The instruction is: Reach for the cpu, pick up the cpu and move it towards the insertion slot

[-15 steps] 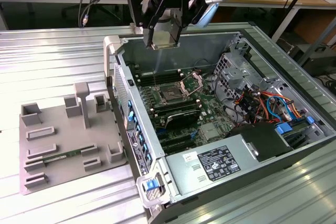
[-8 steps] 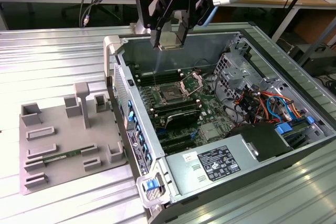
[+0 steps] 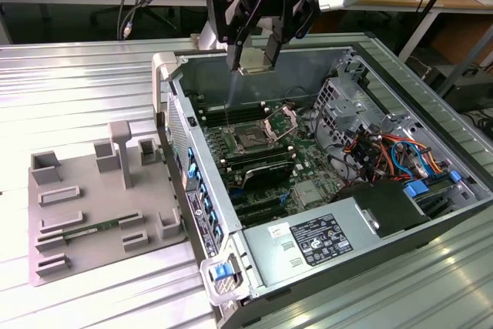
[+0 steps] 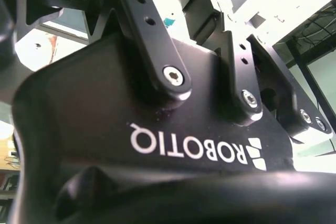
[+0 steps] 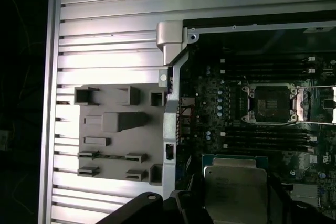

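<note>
"Exterior view: what has the gripper (image 3: 253, 58) got?"

"Its jaws are clamped on the cpu (image 3: 253, 70), by two opposite edges, high over the open case (image 3: 172, 117). The slot (image 3: 250, 141) lies on the board (image 3: 308, 156) below, well apart from it."

"Lined up?"

"Not by my reading. In the first wrist view the cpu (image 5: 234, 190) sits off to one side of the slot (image 5: 272, 103), with memory slots (image 5: 268, 137) between them."

"So what makes this carry go well?"

"I'd say chip flat, silver top up, grip firm on the edges only, and a slow path. The bracket plate (image 3: 282, 122) stands raised beside the slot, on the exterior view's right. The gripper should pass clear of it and of the case wall."

"Biggest risk?"

"A tilt or slip. The chip looks thin and smooth, so a jerk could shift it in the jaws."
</note>
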{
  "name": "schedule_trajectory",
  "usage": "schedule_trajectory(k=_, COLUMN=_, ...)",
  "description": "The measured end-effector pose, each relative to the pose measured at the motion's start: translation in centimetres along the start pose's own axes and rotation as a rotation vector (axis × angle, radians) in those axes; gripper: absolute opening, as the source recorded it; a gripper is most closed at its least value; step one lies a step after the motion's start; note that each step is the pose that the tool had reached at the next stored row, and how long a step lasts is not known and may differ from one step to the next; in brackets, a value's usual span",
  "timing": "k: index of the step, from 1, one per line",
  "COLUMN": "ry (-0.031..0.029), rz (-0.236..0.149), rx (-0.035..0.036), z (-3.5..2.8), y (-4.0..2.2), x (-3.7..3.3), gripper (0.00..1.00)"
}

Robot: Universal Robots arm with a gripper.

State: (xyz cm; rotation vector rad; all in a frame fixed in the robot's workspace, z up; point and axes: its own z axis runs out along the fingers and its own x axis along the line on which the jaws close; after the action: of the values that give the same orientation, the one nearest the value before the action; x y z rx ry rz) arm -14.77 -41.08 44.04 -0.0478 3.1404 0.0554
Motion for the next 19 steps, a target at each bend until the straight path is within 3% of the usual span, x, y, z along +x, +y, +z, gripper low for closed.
schedule_trajectory(k=14, ry=0.0001, rz=0.000, rx=0.0000, z=0.35, y=0.02, x=-1.12, gripper=0.55)
schedule_trajectory(k=19, ry=0.0001, rz=0.000, rx=-0.0002, z=0.82, y=0.00, x=-1.71, gripper=0.55)
